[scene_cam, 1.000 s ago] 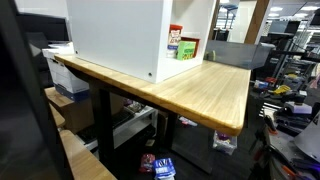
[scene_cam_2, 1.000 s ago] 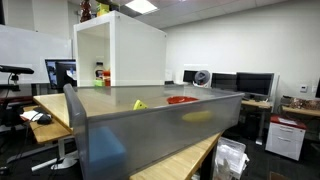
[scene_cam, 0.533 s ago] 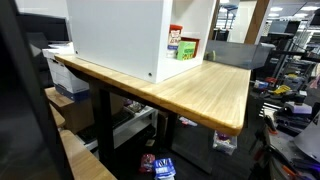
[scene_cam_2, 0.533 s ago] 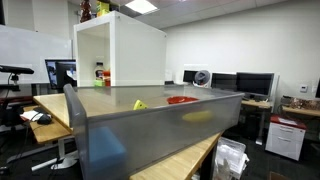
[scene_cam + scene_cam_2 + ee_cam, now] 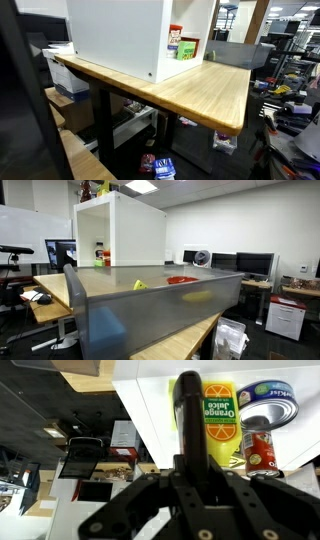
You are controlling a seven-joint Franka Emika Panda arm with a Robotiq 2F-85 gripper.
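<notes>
In the wrist view the gripper (image 5: 187,468) has its jaws closed on a glossy black round-topped rod (image 5: 187,405), possibly a marker, though the close, dim view leaves that unsure. The rod stands upright out of the jaws, in front of the open white box-shaped cabinet (image 5: 150,405). It sits just left of a yellow-and-green orange juice carton (image 5: 220,415) on top of the cabinet, with a blue-labelled tin can (image 5: 270,400) and a red-labelled can (image 5: 260,452) further right. In an exterior view the cabinet (image 5: 115,35) stands on the far left of a light wooden table (image 5: 205,90).
</notes>
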